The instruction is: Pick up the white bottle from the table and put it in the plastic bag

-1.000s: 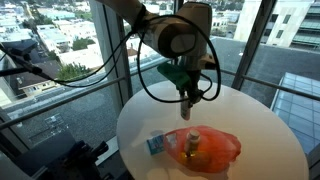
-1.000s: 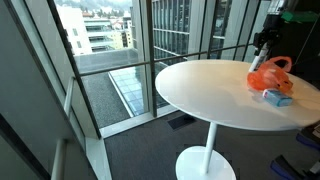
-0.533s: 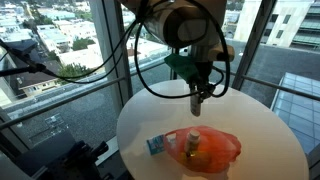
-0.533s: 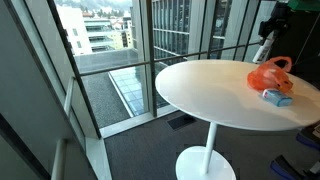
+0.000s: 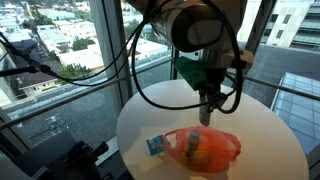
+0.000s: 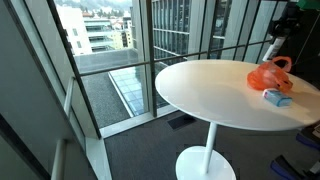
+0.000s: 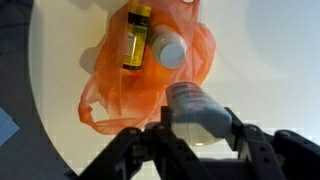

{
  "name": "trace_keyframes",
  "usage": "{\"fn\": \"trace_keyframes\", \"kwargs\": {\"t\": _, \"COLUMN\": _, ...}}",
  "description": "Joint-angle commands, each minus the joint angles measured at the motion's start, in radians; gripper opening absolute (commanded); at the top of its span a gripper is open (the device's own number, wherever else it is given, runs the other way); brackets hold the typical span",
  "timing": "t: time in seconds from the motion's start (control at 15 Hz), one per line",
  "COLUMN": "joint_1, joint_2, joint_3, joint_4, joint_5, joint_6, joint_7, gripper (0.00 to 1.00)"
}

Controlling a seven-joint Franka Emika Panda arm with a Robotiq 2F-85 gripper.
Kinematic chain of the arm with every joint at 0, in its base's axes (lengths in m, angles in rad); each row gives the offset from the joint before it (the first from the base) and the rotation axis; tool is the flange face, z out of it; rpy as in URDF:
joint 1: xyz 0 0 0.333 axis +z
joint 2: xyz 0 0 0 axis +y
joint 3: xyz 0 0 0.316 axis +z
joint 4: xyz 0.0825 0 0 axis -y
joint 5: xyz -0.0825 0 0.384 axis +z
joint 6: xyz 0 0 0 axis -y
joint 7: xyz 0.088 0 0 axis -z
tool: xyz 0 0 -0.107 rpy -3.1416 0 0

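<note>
Nearest, in the wrist view, clamped between the jaws: one white bottle (image 7: 200, 110). Jaws closed on its sides, parted only by its width, touching nothing else. Long axis slanting across that view from upper left to lower right, upper end toward the bag. Held in the air over the near edge of one orange bag (image 7: 110, 95), lying on one round white table (image 7: 60, 60). Inside the bag, two things side by side: one yellow bottle (image 7: 136, 40), lengthwise up the view, and one white-capped container (image 7: 168, 48) just beside it. At the left edge, one blue thing (image 7: 5, 125), beyond the table's edge. Farther off, in an exterior view, one arm (image 5: 190, 30) reaching down over the bag, jaws clear of the table. Beyond, tall windows (image 6: 110, 60).
</note>
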Motion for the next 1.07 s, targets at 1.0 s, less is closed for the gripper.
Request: {"fn": "trace_keyframes", "kwargs": {"t": 1.0, "joint_1": -0.036, "joint_2": 0.111, "joint_3": -0.023, "joint_4": 0.072, "joint_5": 0.011, "joint_6": -0.063, "joint_7": 0.026, "gripper": 0.27}}
